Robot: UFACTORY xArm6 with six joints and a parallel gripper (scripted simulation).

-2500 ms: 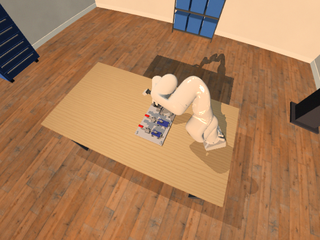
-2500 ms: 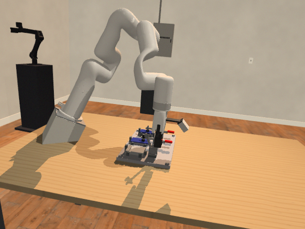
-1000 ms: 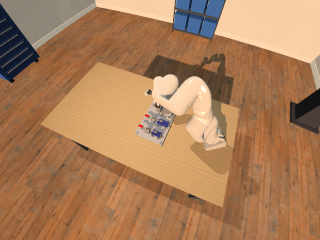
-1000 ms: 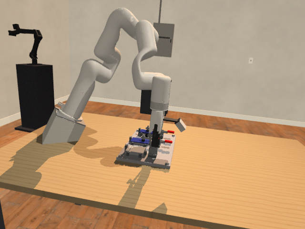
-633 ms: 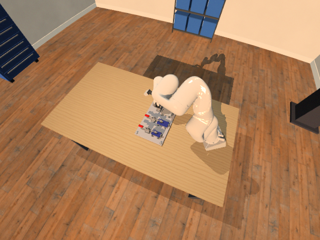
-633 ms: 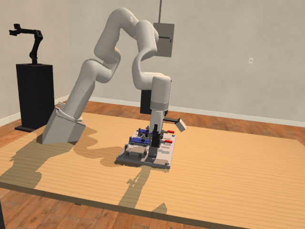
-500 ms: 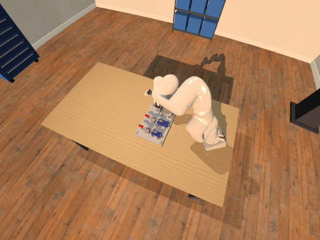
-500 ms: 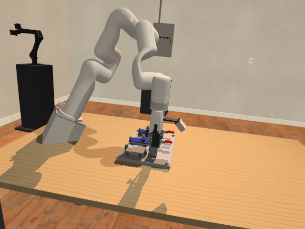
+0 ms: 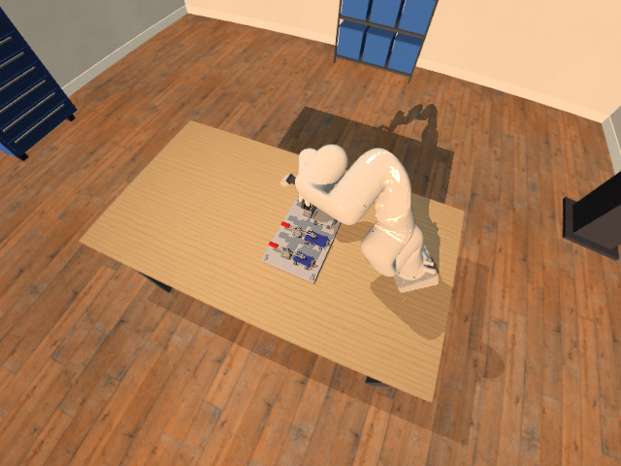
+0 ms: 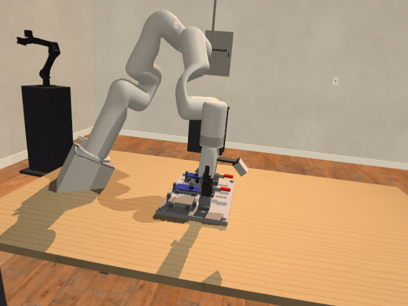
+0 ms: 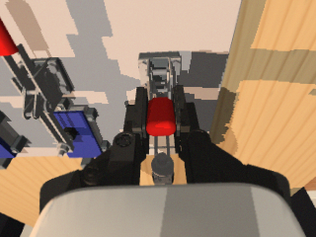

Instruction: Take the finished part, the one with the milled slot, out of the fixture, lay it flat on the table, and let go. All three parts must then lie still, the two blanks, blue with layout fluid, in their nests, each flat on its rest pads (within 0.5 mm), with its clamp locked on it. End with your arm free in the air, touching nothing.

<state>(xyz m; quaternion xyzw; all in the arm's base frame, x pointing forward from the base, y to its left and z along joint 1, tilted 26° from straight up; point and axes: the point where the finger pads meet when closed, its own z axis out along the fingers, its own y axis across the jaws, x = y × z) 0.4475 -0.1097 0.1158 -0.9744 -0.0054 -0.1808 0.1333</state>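
The grey fixture plate lies on the table and holds three nests. Two blue blanks sit in their nests, with their clamps' red handles lying flat. In the exterior view the grey finished part sits in the nearest nest. My gripper points straight down over that nest's clamp. It is shut on that clamp's red handle, which stands between the black fingers. Two blue blanks show to the left in the wrist view. The arm hides the gripper in the top view.
The arm's base stands on the table beside the fixture. A black pedestal with a small dark arm stands off the table. Blue shelves and a blue drawer cabinet stand by the walls.
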